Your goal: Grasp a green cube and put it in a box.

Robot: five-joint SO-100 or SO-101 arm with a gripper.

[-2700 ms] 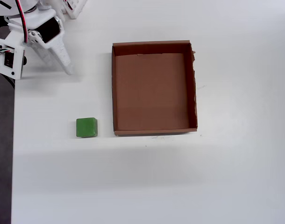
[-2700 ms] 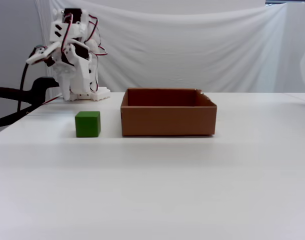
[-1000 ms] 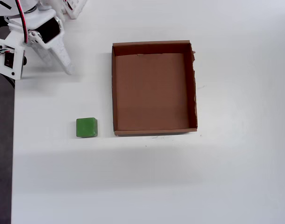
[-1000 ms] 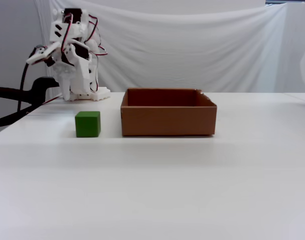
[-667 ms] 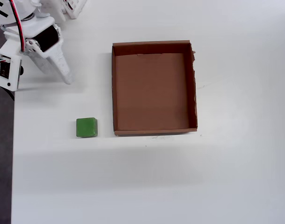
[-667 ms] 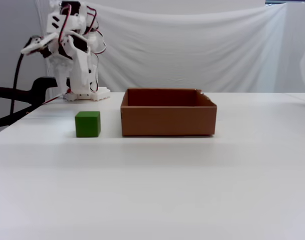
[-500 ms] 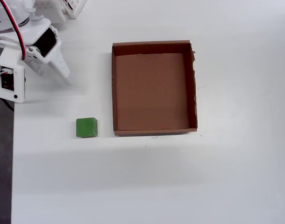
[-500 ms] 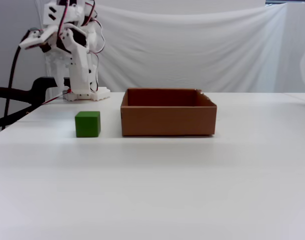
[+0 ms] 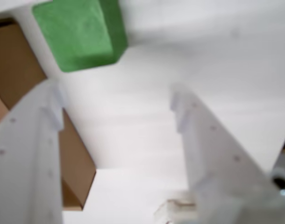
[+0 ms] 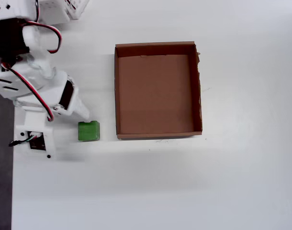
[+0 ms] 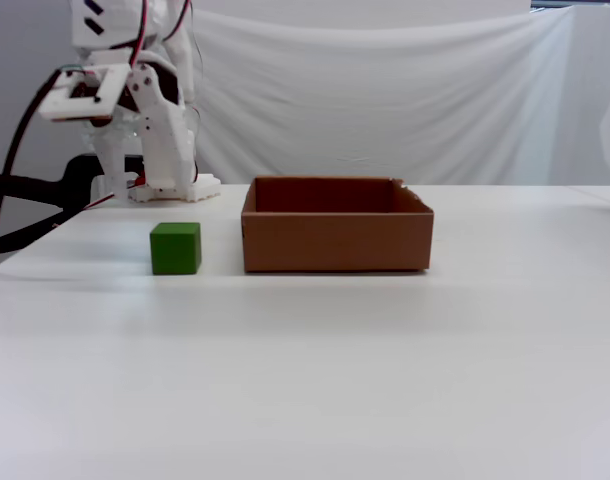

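In the wrist view the white two-finger gripper is spread wide and holds nothing. The small bright-green cube sits on the white table at 11 o'clock, beside the shallow brown cardboard box.

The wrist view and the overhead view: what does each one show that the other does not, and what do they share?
Only the wrist view shows the two white fingers from close by, spread apart with bare table between them, and the green cube ahead of their tips.

Only the overhead view shows the whole box, which is empty, the arm from above, and the cube lying just outside the box's left wall.

Both show the green cube, part of the box, and the white table; the cube is not gripped.
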